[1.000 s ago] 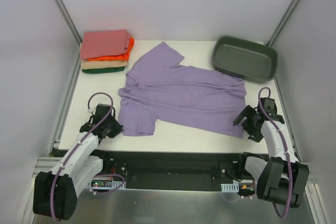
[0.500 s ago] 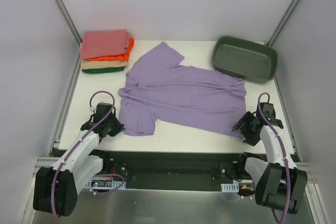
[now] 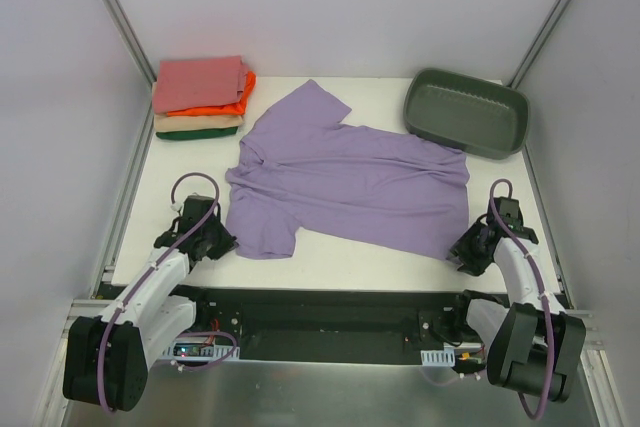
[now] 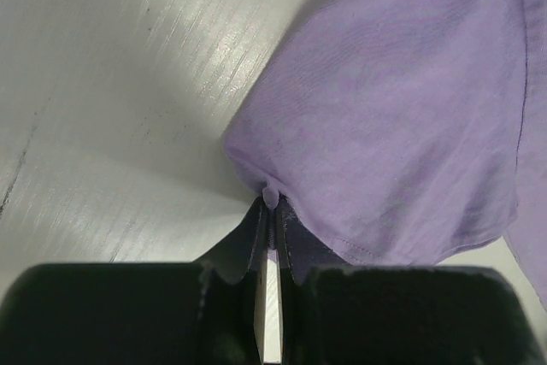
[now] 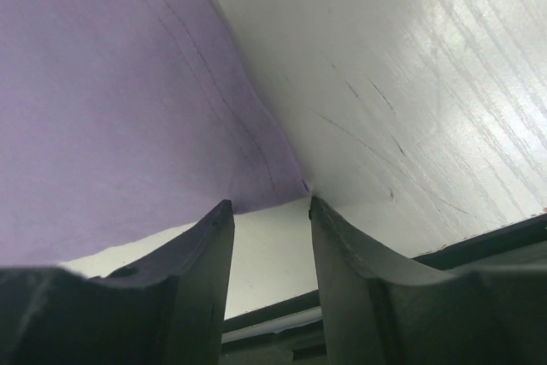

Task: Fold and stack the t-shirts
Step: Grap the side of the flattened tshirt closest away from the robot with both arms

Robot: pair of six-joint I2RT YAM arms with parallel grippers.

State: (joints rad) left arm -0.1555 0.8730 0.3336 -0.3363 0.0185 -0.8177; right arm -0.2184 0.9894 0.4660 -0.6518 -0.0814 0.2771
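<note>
High rear view looking down over whole table (image 3: 350, 265), left wrist view close on purple shirt (image 4: 402, 108) sleeve, right wrist view close on its hem corner, shirt in all three.

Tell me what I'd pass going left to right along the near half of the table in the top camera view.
left gripper → lavender t-shirt → right gripper
</note>
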